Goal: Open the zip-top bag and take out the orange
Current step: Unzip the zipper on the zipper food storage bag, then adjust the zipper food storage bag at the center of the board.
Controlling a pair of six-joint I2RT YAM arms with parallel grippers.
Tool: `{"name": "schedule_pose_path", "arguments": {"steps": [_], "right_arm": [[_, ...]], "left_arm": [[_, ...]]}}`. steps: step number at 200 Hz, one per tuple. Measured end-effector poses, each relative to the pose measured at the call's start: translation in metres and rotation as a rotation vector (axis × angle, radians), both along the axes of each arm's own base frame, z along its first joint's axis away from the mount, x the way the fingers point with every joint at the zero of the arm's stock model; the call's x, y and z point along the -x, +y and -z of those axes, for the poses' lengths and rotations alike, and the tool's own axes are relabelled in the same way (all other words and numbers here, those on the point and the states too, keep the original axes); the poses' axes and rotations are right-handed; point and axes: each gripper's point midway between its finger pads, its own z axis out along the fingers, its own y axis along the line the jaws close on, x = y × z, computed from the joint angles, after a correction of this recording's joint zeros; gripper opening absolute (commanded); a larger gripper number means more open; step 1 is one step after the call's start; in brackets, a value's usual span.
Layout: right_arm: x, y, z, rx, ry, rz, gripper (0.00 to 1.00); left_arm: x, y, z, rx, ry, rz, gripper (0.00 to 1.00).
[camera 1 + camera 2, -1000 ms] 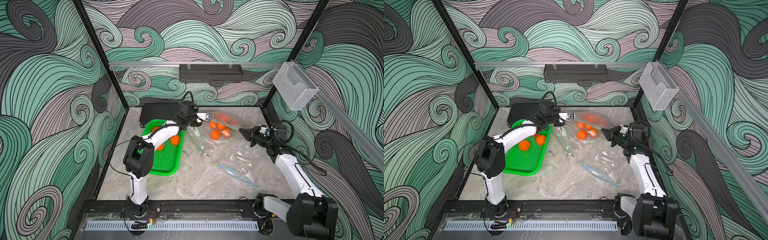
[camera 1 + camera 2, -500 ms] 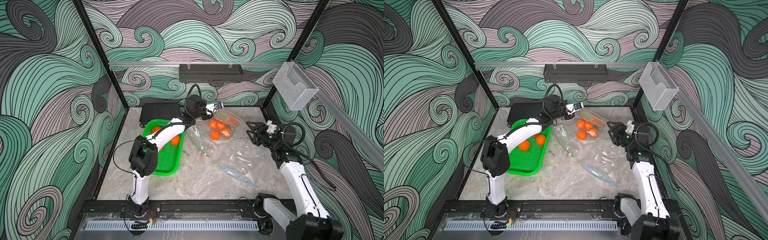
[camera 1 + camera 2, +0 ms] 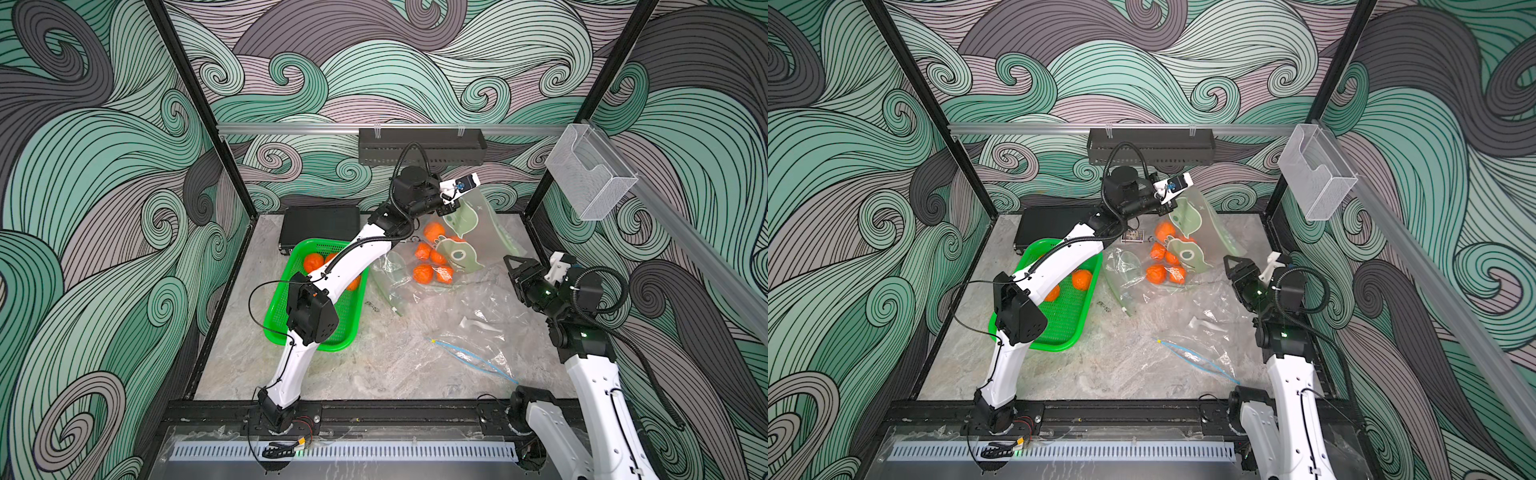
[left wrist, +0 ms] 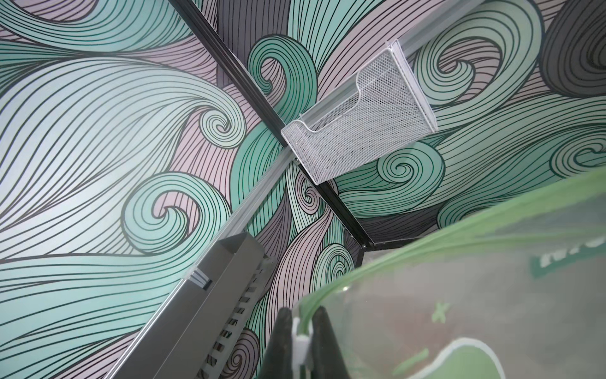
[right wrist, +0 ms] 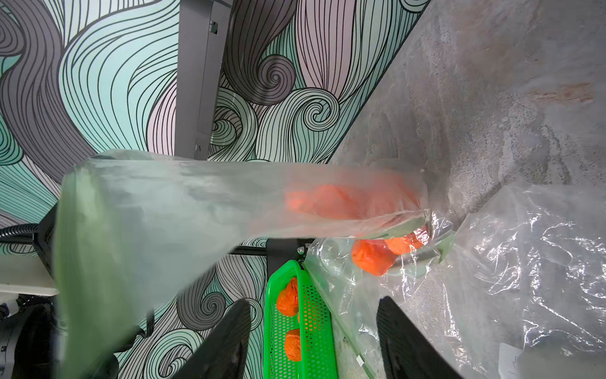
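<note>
— Where is the bag right now?

— My left gripper [image 4: 303, 344] is clamped tight on the green zip strip at one corner of the zip-top bag [image 3: 478, 232] and holds that corner up near the back wall. The bag hangs slanted from it, and its lower end reaches down to the table [image 3: 374, 374].

— And the orange?

— Inside. An orange [image 3: 433, 230] sits low in the bag, beside the frog print. More oranges lie under clear plastic just next to it, so I must not mix them up.

— Your other side?

— The right gripper [image 3: 515, 270] has its jaws spread wide and holds nothing. It hangs near the bag's lower edge, apart from it.

— So the mouth needs opening.

— I judge so, though I cannot tell from here whether the zip is parted at all. I'd bring the right jaws to the strip close to my left pinch, take one lip only, and pull slowly across the seal, not along it. The film looks slippery, and a shallow bite would likely slide off.

— Mind the green tray [image 3: 328, 345].

— Yes, my left forearm passes right over it.
</note>
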Motion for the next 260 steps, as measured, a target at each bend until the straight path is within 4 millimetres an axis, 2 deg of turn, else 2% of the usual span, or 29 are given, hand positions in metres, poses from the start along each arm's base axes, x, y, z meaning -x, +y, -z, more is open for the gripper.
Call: {"name": "schedule_pose_path", "arguments": {"steps": [21,39,58,77,97,120,141,154,169,182,199,227,243,260], "right_arm": [[0.004,0.005,-0.007,-0.002,-0.025,-0.03,0.62],[0.009,0.008,-0.014,-0.001,-0.052,-0.046,0.61],[0.014,0.012,-0.022,-0.002,-0.082,-0.065,0.61],[0.019,0.016,-0.028,-0.004,-0.104,-0.084,0.61],[0.023,0.02,-0.032,-0.009,-0.117,-0.103,0.62],[0.029,0.025,-0.023,-0.013,-0.114,-0.125,0.62],[0.035,0.033,0.007,-0.03,-0.065,-0.159,0.62],[0.039,0.038,0.03,-0.044,-0.006,-0.185,0.62],[0.042,0.046,0.05,-0.053,0.063,-0.225,0.62],[0.041,0.054,0.06,-0.049,0.108,-0.273,0.61],[0.038,0.07,0.068,-0.012,0.166,-0.361,0.61],[0.034,0.114,0.077,0.106,0.259,-0.565,0.6],[0.033,0.14,0.085,0.205,0.309,-0.668,0.61],[0.025,0.156,0.1,0.337,0.365,-0.723,0.66]], "left_arm": [[0.01,0.009,-0.008,-0.017,0.033,0.002,0.0],[0.028,0.024,-0.023,-0.023,0.061,0.002,0.0],[0.063,0.055,-0.028,-0.031,0.094,0.0,0.0],[0.109,0.095,-0.014,-0.014,0.125,-0.007,0.0],[0.156,0.137,0.025,0.01,0.195,-0.018,0.0],[0.185,0.16,0.08,0.011,0.316,-0.027,0.0],[0.205,0.172,0.149,-0.024,0.488,-0.062,0.0],[0.225,0.181,0.195,-0.065,0.594,-0.078,0.0],[0.25,0.19,0.229,-0.11,0.682,-0.09,0.0],[0.268,0.195,0.239,-0.14,0.725,-0.1,0.0],[0.283,0.199,0.234,-0.135,0.768,-0.101,0.0],[0.29,0.214,0.234,-0.122,0.872,-0.171,0.0],[0.293,0.224,0.245,-0.122,0.948,-0.226,0.0],[0.296,0.23,0.26,-0.101,1.019,-0.268,0.0]]}}
